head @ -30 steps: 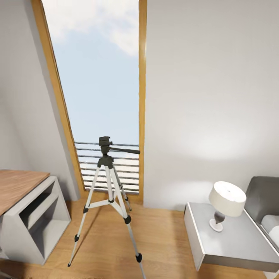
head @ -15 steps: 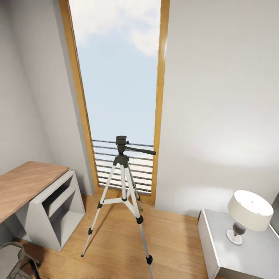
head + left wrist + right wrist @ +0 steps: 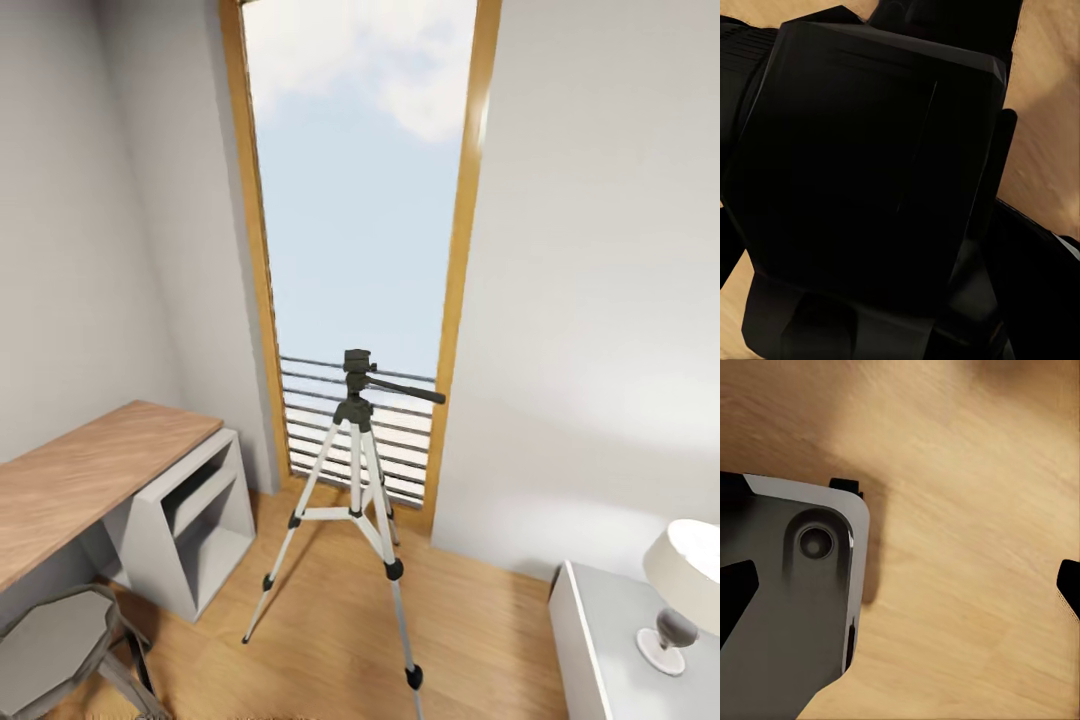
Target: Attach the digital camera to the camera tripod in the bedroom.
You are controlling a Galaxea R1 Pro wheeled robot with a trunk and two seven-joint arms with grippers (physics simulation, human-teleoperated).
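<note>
Tripod legs of thin silver metal stand spread on the light wood floor (image 3: 480,620) ahead of me, the camera tripod (image 3: 356,500) upright in front of the tall wood-framed window (image 3: 360,220), its black head level with the grey railing (image 3: 300,400) and its long pan handle pointing toward my right. Its head carries nothing. To my left sits a wooden desk (image 3: 90,470) with a pale grey shelf unit (image 3: 190,510) under its far end, and a grey octagonal stool (image 3: 60,630) in the corner closer to me. To my right, a white bedside table (image 3: 600,640) carries a lamp (image 3: 685,590) with a cream shade.

My left wrist camera looks onto a large black faceted body (image 3: 870,172) (the digital camera, held in my left gripper) with wood floor past its edges, so how far apart my left jaws are I cannot tell. My right wrist camera looks down on floorboards and a grey rounded housing (image 3: 795,600), with a dark fingertip (image 3: 1069,585) at each side edge of the picture; these jaws are open. The tripod stands well apart from both.
</note>
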